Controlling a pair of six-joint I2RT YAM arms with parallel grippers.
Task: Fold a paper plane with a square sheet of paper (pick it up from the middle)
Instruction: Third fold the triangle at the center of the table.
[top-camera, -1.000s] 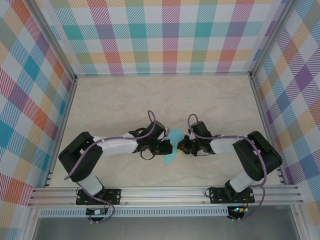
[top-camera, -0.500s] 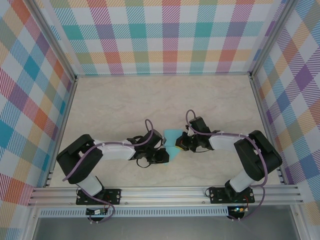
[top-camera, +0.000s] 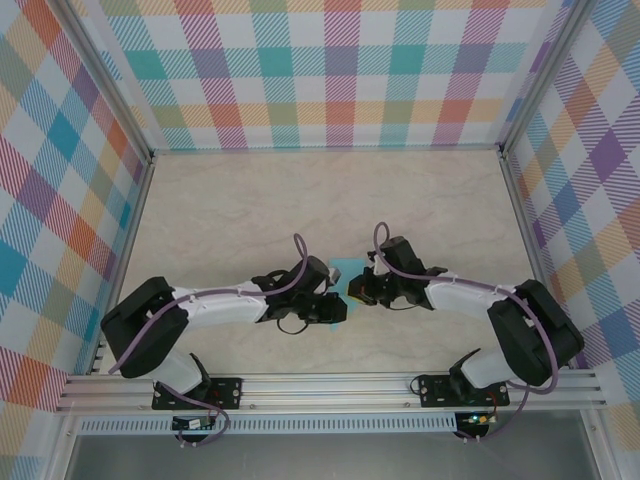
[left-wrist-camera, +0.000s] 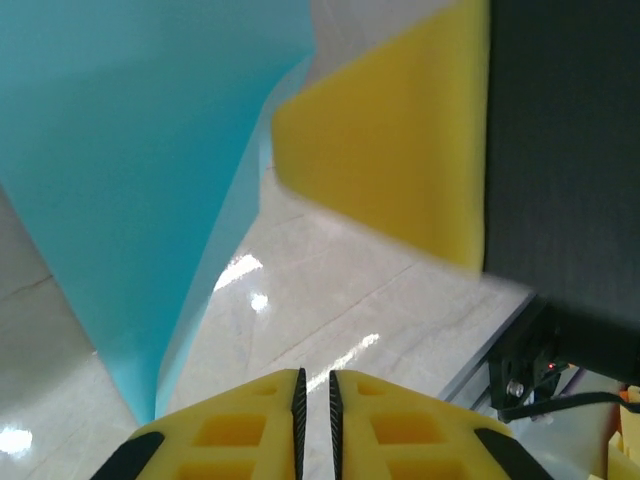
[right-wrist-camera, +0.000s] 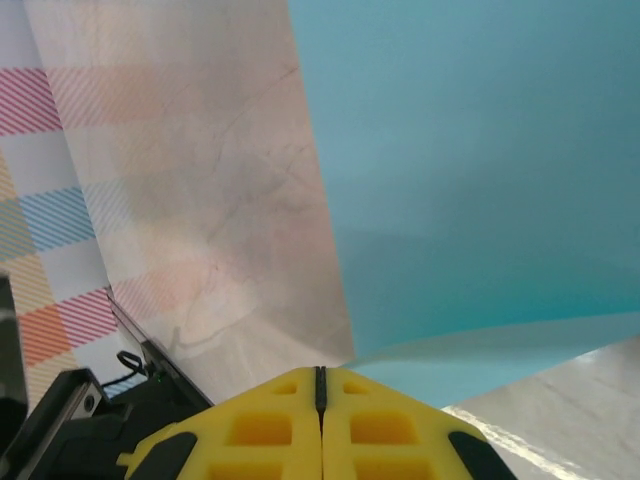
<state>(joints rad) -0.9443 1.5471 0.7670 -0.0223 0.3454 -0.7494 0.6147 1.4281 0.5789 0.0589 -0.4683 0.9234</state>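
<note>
The square sheet of paper is teal, folded, and lifted off the table between the two grippers. In the left wrist view the paper stands on edge at the left, narrowing to a point low down. My left gripper hangs beside it, jaws a narrow slit apart with nothing between them. A yellow finger of the right gripper looms close ahead. My right gripper is shut, and a layer of the paper runs into its tips.
The pale marble-look table stretches away behind the grippers. Checked walls stand on three sides. An aluminium rail with the arm bases runs along the near edge.
Both grippers are about where they were seen from above, but the right one has risen. The paper has risen and less of it shows from above. The left jaws have parted a little.
</note>
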